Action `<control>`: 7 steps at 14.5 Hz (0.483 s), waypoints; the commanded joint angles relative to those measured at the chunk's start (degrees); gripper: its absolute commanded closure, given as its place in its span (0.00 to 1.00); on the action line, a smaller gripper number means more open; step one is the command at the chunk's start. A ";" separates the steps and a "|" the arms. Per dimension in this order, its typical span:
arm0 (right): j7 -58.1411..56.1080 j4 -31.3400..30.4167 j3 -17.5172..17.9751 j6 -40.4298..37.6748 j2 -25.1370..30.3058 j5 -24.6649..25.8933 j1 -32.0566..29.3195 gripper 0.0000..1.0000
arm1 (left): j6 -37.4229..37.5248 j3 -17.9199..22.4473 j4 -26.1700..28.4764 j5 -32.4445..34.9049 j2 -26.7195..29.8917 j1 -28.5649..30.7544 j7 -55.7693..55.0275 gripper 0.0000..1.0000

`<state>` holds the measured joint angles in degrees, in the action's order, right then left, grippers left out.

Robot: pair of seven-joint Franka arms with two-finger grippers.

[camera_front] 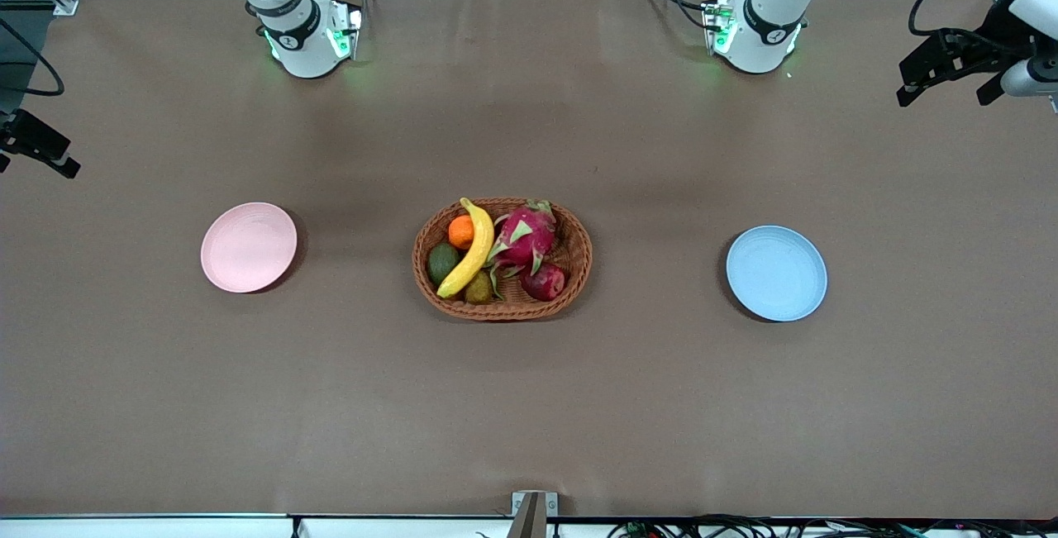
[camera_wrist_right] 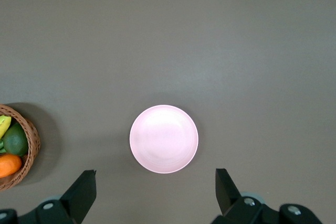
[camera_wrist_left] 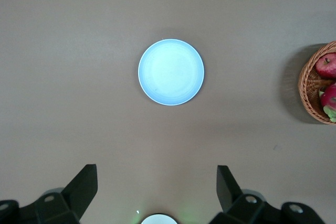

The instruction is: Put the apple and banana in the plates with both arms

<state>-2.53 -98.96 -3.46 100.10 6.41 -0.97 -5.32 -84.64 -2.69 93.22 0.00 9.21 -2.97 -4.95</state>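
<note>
The table (camera_front: 529, 406) is covered in brown cloth and carries a basket and two plates.

The basket (camera_front: 572, 247) is brown wicker and sits mid-table, between the two plates and well apart from each. It holds all the fruit.

- The dragon fruit (camera_front: 523, 234) lies in the middle of the basket.
- The banana (camera_front: 473, 252) lies along the fruit pile, touching the orange (camera_front: 460, 231) and the avocado (camera_front: 442, 263).
- The apple (camera_front: 543, 280) rests against the basket wall on the side toward the left arm's end, nearer the front camera than the dragon fruit.

The pink plate (camera_front: 248, 246) lies toward the right arm's end of the table. The blue plate (camera_front: 776, 273) lies toward the left arm's end. Both are bare.

The left gripper (camera_wrist_left: 157, 190) hangs high over the blue plate, fingers spread wide and holding nothing. The right gripper (camera_wrist_right: 155, 192) hangs high over the pink plate, likewise released and holding nothing.

Status: no part of the task is complete. Neither fruit has been gripped or lifted. Remaining steps, as judged from this layout: reach to the basket, grasp the apple and the banana, carry each to a plate, release.
</note>
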 commanded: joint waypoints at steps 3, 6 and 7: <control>-0.19 -0.71 0.39 1.06 1.06 1.41 0.13 0.00 | 0.79 -0.21 -0.85 0.88 -0.42 0.24 0.03 0.00; -0.02 -0.80 0.39 1.94 0.97 5.01 1.62 0.00 | 0.70 -0.38 -3.03 0.97 -4.45 -0.19 0.03 0.00; 0.24 -0.80 0.39 1.85 1.06 5.01 1.63 0.00 | 0.70 -0.56 -3.91 0.88 -6.38 -0.54 0.12 0.00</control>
<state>-2.65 -98.92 -3.23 101.47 6.41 2.14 -4.49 -84.61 -2.78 92.87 0.00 7.31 -3.04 -4.90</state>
